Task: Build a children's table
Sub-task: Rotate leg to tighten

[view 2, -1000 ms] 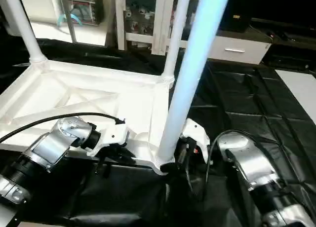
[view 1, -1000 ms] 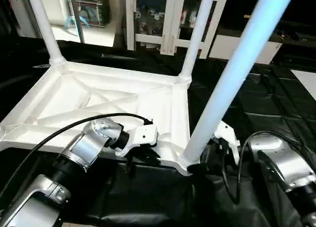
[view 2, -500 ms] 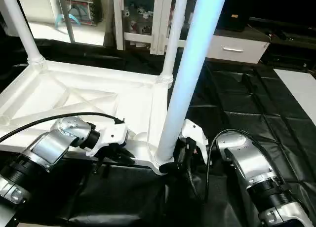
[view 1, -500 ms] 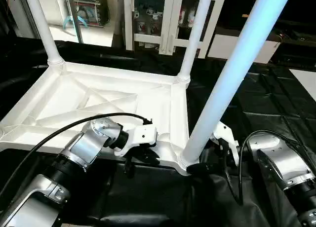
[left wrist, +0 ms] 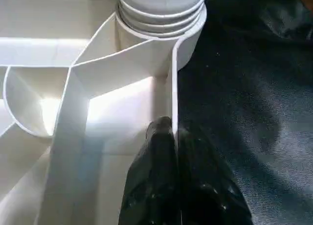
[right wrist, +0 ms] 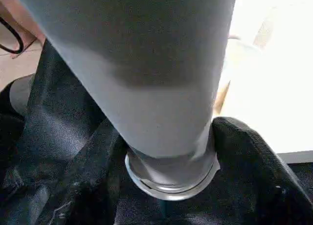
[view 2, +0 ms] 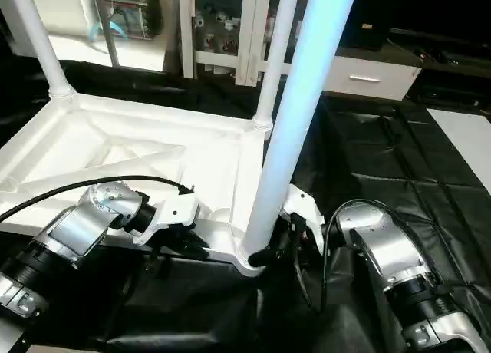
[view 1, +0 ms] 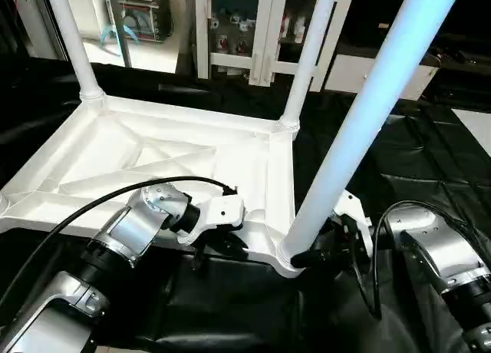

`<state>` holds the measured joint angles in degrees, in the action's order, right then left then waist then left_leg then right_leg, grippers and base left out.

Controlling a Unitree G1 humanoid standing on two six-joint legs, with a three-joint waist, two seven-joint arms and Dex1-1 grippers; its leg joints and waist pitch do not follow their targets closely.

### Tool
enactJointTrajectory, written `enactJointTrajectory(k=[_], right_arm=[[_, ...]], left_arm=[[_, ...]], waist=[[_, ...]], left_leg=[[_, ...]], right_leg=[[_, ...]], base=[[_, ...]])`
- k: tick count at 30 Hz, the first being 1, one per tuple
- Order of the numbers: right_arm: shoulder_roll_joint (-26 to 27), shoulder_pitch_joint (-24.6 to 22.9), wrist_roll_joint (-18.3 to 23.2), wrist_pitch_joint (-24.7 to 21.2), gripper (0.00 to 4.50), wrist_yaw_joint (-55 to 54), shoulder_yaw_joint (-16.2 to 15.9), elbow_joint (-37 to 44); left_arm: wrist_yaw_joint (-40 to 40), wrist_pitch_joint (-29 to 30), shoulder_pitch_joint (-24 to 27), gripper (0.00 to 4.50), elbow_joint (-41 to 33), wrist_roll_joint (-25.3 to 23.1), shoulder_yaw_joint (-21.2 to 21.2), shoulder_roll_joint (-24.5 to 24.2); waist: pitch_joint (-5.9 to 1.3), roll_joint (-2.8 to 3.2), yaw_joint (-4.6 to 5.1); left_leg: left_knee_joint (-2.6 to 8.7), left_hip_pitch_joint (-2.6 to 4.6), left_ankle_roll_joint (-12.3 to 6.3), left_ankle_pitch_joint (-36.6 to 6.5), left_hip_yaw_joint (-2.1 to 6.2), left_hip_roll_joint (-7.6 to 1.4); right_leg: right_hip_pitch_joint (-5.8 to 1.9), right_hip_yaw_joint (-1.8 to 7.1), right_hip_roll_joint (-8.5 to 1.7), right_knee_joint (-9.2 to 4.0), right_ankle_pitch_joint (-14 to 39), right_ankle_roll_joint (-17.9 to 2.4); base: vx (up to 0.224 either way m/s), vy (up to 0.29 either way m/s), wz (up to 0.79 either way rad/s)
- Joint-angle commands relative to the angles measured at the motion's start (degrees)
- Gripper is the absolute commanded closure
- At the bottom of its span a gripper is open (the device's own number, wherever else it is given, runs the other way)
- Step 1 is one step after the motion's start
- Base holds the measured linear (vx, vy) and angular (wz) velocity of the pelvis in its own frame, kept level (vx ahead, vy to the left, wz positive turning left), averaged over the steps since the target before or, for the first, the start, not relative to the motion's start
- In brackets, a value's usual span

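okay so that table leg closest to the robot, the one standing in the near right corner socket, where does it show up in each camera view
Left eye view: near leg slants from lower centre to the top right.
Right eye view: it rises steeply just right of centre.
Left wrist view: its ribbed base sits at the top edge.
Right wrist view: it looms close, upper centre.
Shared landmark: the ringed corner socket it stands in.

Left gripper (left wrist: 175, 137) pinching the table top's rim (left wrist: 174, 88)
Its 2 black fingers (left wrist: 159, 151) clamp the thin wall, below the ribbed leg base (left wrist: 161, 10) socketed at top centre.
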<state>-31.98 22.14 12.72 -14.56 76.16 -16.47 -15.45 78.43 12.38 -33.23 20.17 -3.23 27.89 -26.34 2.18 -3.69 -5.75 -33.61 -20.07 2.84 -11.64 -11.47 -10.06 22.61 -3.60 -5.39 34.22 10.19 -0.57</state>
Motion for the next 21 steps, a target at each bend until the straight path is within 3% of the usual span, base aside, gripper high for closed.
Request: enactJointTrajectory(k=[1,2,3,4,5,6,7,8,9,10,11,12,14,15,20,21], right_arm=[[1.19,-0.05,-2.36,0.48,2.12,-2.60,-1.45,-1.89],[2.29,0.21,-3.52,0.82,2.15,-5.88,-0.94,-3.55],[4.65,0.99,-5.91,0.57,2.15,-13.77,0.34,-7.41],[6.01,1.42,-6.43,-0.22,2.17,-17.70,1.37,-9.33],[7.72,1.85,-6.86,-0.93,2.20,-22.51,2.70,-11.38],[9.03,2.17,-7.11,-1.52,2.28,-26.27,3.79,-12.79],[9.76,2.31,-7.26,-1.77,2.28,-28.37,4.40,-13.50],[11.43,2.62,-7.38,-2.61,2.33,-33.38,5.94,-14.99],[13.88,3.17,-7.73,-3.54,2.33,-41.33,8.24,-17.21],[13.88,3.17,-7.73,-3.54,2.40,-41.33,8.24,-17.21],[15.74,3.63,-7.76,-3.64,2.41,-47.05,10.05,-18.72],[18.97,4.22,-7.22,-3.59,2.41,-55.86,13.19,-20.41],[20.61,4.43,-6.68,-3.85,2.43,-58.64,14.25,-20.86],[24.09,5.01,-6.52,-3.41,2.44,-62.81,15.11,-22.27],[27.86,6.94,-8.20,-0.63,2.46,-64.49,12.91,-24.15],[27.90,7.16,-8.09,0.46,2.46,-64.09,12.75,-23.72]], left_arm=[[-2.22,1.56,1.31,4.50,1.75,-2.85,2.61,0.94],[-4.20,2.49,1.01,4.50,2.55,-2.88,1.81,1.84],[-9.58,4.79,-0.05,4.50,4.79,-3.13,-0.25,4.16],[-12.76,5.83,-0.75,4.50,6.17,-3.41,-1.33,5.44],[-16.64,6.91,-1.61,4.50,7.89,-3.54,-2.77,7.07],[-19.45,7.64,-2.24,4.50,9.12,-3.55,-3.86,8.27],[-21.00,8.07,-2.57,4.50,9.77,-3.49,-4.50,8.95],[-24.11,10.04,-3.37,4.50,11.06,-3.24,-5.81,10.46],[-29.37,12.37,-4.68,4.50,13.17,-3.20,-7.65,12.68],[-29.37,12.37,-4.68,4.50,13.17,-3.20,-7.65,12.68],[-32.58,12.83,-5.60,4.50,14.77,-3.32,-8.56,14.08],[-36.34,12.65,-6.80,4.50,17.03,-3.23,-9.50,16.19],[-37.86,12.17,-7.34,4.50,18.08,-3.08,-9.85,17.23],[-40.36,10.90,-8.29,4.50,20.09,-3.45,-10.20,19.40],[-42.78,8.86,-10.15,4.50,23.45,-4.83,-9.59,21.78],[-42.69,8.53,-10.30,4.50,23.75,-4.89,-9.35,21.55]], waist=[[-2.64,0.13,0.16],[-2.55,0.18,0.21],[-2.00,0.24,0.63],[-1.75,0.22,0.92],[-1.66,0.21,1.37],[-1.37,0.24,2.05],[-1.59,0.38,2.15],[-1.67,0.27,2.63],[-1.80,0.81,3.62],[-1.87,0.89,3.95],[-2.00,1.22,4.37],[-1.94,1.36,4.59],[-1.86,1.19,4.74],[-1.80,1.26,4.79],[-0.91,1.46,5.34],[-1.03,2.04,5.51]], left_leg=[[4.31,0.66,-1.32,-11.18,1.48,-3.77],[4.41,0.67,-1.05,-12.02,1.52,-3.74],[4.85,0.81,0.68,-16.95,1.73,-3.64],[4.89,1.03,1.45,-19.44,1.83,-3.58],[4.80,1.84,2.93,-23.92,2.28,-3.37],[4.70,2.05,3.89,-27.79,2.92,-3.08],[4.66,2.27,4.09,-29.03,3.31,-3.05],[4.78,1.92,4.13,-29.59,3.65,-3.09],[5.52,0.90,4.47,-30.12,4.44,-3.37],[5.63,0.83,4.56,-30.78,4.69,-3.32],[5.65,1.22,4.68,-32.81,4.98,-3.43],[5.57,1.52,4.57,-33.52,4.87,-3.30],[5.54,1.71,4.49,-34.09,4.88,-3.26],[5.51,1.80,4.20,-34.35,4.82,-3.19],[5.53,3.05,3.86,-39.03,4.75,-3.01],[6.16,2.90,4.16,-41.43,5.14,-3.35]], right_leg=[[-2.04,2.70,-3.91,-3.37,10.99,-13.46],[-1.98,2.69,-3.88,-3.55,12.20,-13.22],[-1.62,2.60,-3.84,-4.40,19.90,-11.40],[-1.43,2.50,-3.89,-4.85,24.18,-10.34],[-1.02,2.24,-4.09,-5.62,31.73,-8.12],[-0.78,1.43,-3.99,-6.56,38.55,-5.05],[-0.93,0.99,-4.22,-6.97,40.40,-3.72],[-1.26,0.72,-4.29,-7.07,40.71,-2.83],[-2.26,0.22,-4.24,-6.99,37.45,-2.57],[-2.29,-0.05,-4.19,-7.04,36.15,-2.77],[-2.37,-0.45,-4.13,-7.21,33.33,-3.58],[-1.90,-0.52,-4.27,-7.58,31.55,-4.43],[-1.82,-0.76,-4.31,-7.88,31.62,-4.53],[-1.86,-0.90,-4.28,-8.04,31.84,-4.21],[-0.83,-2.05,-3.95,-9.63,35.93,-2.03],[-1.79,-2.68,-3.82,-9.27,34.23,-1.49]], base=[[0.000,0.000,0.00],[0.000,0.000,0.00],[0.000,0.000,0.00],[0.000,0.000,0.00],[-0.060,0.002,-0.03],[-0.083,0.015,-0.09],[-0.083,0.015,-0.09],[-0.073,0.037,-0.19],[-0.046,0.052,-0.22],[-0.046,0.052,-0.22],[0.000,0.000,0.00],[0.000,0.000,0.00],[0.000,0.000,0.00],[0.000,0.000,0.00],[0.000,0.000,0.00],[0.000,0.000,0.00]])
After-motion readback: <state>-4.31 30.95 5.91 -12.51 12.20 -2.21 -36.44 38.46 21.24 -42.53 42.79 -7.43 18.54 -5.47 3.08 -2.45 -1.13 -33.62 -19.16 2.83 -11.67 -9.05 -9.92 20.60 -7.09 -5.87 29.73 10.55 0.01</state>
